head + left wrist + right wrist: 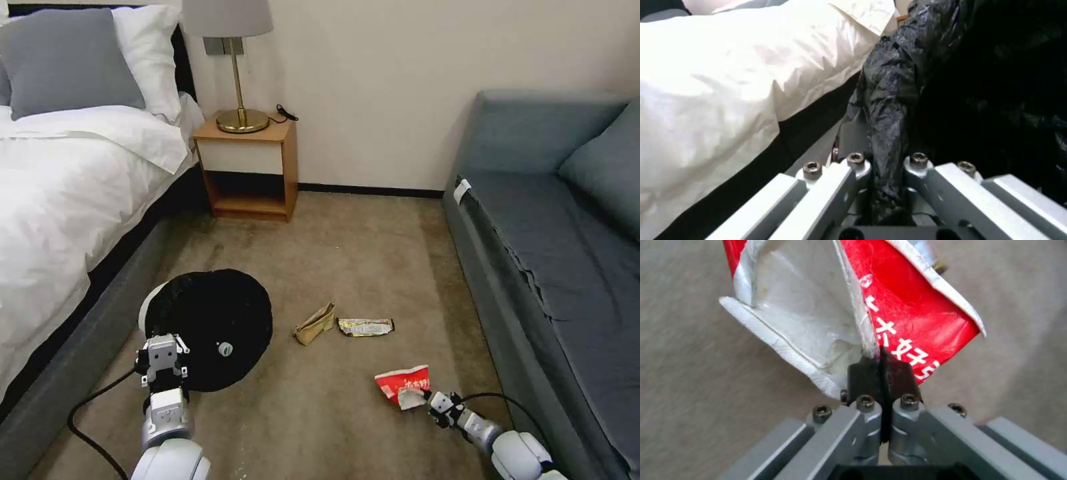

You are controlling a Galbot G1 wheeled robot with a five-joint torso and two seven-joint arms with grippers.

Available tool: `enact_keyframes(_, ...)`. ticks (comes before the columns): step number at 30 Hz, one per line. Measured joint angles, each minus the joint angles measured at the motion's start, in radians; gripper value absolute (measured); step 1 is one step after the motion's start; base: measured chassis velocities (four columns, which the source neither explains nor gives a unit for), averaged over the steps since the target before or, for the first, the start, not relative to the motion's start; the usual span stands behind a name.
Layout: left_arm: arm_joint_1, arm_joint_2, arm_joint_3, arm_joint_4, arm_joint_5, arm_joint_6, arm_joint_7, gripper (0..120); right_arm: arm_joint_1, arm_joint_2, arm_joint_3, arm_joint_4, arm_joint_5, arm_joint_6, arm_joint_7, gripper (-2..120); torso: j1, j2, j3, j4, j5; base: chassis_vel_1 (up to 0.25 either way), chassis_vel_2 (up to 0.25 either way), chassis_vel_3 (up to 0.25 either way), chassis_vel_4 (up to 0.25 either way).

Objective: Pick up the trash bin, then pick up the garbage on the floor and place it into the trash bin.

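The trash bin (207, 320), white with a black bag lining, hangs tilted near the bed with its mouth facing me. My left gripper (162, 363) is shut on its near rim; in the left wrist view the fingers (856, 166) pinch the crinkly black bag (889, 110). A small pale round object (225, 349) lies inside the bin. My right gripper (427, 400) is shut on a corner of the red-white crumpled packet (402, 383), which the right wrist view shows clamped between the black pads (865, 373) just above the carpet. The tan paper bag (315, 325) and gold-silver wrapper (365, 327) lie on the floor.
The bed (60, 200) borders the left side and the grey sofa (553, 267) the right. A wooden nightstand (248, 167) with a lamp (233, 67) stands at the back wall. Open carpet (347, 253) lies between them.
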Motion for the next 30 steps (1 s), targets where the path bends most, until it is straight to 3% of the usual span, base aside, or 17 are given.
enact_keyframes(13,0.019,0.022,-0.001,-0.009,-0.011,-0.019,-0.001,2,0.013,-0.001,0.102,0.178,0.107,0.039,-0.045,0,0.000,0.000,0.000,0.0000,0.0000,0.000,0.000,0.000,0.000)
enact_keyframes(19,0.015,0.023,0.009,-0.011,-0.015,-0.021,-0.001,2,0.024,-0.005,0.130,0.308,0.207,0.014,-0.072,0,0.000,0.000,0.000,0.0001,-0.0002,0.000,0.000,0.000,0.000)
enact_keyframes(30,0.005,0.003,0.045,0.008,0.000,-0.037,-0.003,2,-0.035,0.055,0.097,0.565,0.407,-0.080,-0.088,0,0.000,0.000,0.000,0.0000,-0.0002,0.000,0.000,0.000,0.000)
